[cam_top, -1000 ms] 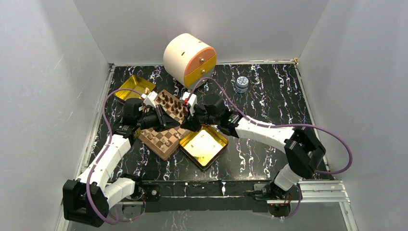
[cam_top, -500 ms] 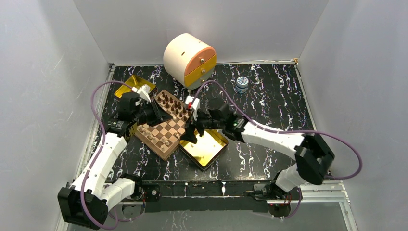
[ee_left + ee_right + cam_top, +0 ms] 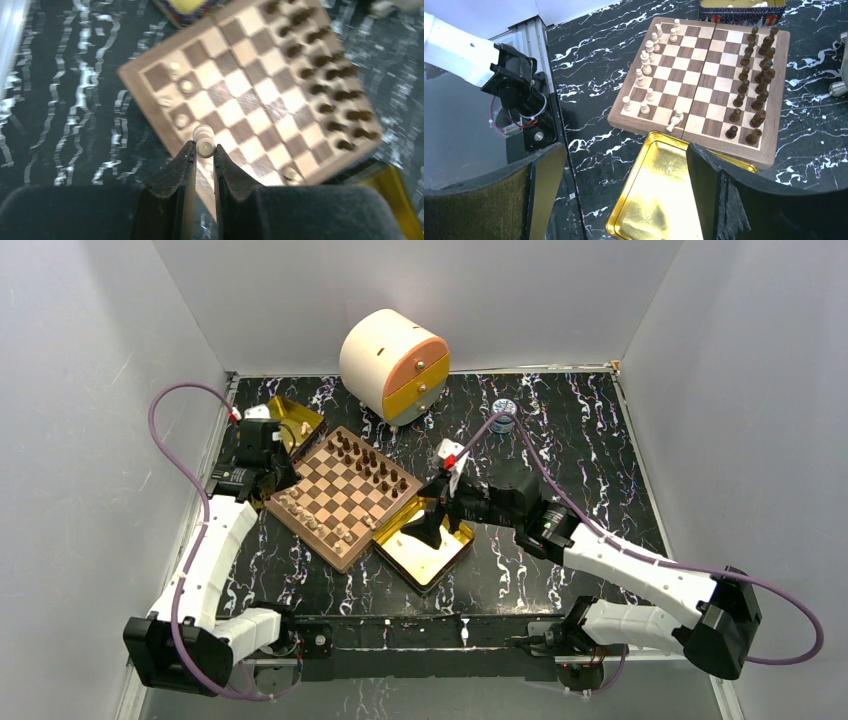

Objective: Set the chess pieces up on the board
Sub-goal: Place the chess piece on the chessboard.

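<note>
Board [image 3: 343,496] sits left of tabletop centre, toward the far-left corner. Left tool [image 3: 204,149] pinches one light tan piece [image 3: 203,133] over board's edge, near tabletop's left edge. Right tool [image 3: 626,150] spread wide above gold tin [image 3: 659,200], just beside board's near-right side. Dark pieces [image 3: 758,65] stand in 2 rows on one side, light pieces [image 3: 645,62] opp. Tipped piece [image 3: 675,120] lies by the tin-side edge.

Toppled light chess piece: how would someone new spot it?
In the right wrist view, find the checkered board beside the near gold tin. Along the board edge nearest that tin is one light piece. Unlike its upright light neighbours, it lies tipped over.
</note>
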`<state>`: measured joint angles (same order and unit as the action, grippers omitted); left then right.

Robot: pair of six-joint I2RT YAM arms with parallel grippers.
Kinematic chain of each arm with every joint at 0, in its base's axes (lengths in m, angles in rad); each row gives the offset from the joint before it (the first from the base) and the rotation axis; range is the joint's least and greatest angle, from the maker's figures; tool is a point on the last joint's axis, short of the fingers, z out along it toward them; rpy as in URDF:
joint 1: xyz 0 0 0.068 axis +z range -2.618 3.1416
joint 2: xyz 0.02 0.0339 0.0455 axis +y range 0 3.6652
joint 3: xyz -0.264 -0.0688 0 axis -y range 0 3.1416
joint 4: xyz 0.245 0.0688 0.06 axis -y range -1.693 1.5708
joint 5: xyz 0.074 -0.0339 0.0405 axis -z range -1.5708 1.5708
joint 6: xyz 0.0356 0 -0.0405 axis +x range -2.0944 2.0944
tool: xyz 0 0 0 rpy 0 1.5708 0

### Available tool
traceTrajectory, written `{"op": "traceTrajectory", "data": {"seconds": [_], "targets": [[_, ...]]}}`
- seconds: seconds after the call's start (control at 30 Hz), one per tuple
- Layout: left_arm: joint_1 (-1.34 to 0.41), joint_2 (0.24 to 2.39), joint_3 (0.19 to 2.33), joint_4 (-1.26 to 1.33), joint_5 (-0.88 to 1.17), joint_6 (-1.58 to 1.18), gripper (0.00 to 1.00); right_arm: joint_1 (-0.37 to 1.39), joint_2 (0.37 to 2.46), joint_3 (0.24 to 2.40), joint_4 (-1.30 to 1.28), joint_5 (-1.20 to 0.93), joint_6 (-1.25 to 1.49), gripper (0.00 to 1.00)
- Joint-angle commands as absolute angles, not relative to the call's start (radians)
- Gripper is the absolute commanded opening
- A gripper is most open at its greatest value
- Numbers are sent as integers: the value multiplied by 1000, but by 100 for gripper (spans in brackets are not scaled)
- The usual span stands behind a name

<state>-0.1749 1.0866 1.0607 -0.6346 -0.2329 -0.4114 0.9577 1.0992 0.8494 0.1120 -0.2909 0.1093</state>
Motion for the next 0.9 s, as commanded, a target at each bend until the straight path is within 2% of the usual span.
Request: {"op": "traceTrajectory", "data": {"seconds": [0.0, 0.13, 0.4, 0.87], "targets": [[-66, 1120, 1034, -634, -397, -335, 0, 959, 1033, 818, 120, -260, 150, 99], [42, 1212, 1009, -557, -326, -324, 0, 959, 996, 809, 113, -259, 164, 99], [83, 1404, 1022, -462, -291, -319, 0, 959, 969, 813, 87, -229, 134, 99], [126, 1462, 959, -343, -209, -317, 0, 959, 1027, 850, 78, -213, 88, 99]]}}
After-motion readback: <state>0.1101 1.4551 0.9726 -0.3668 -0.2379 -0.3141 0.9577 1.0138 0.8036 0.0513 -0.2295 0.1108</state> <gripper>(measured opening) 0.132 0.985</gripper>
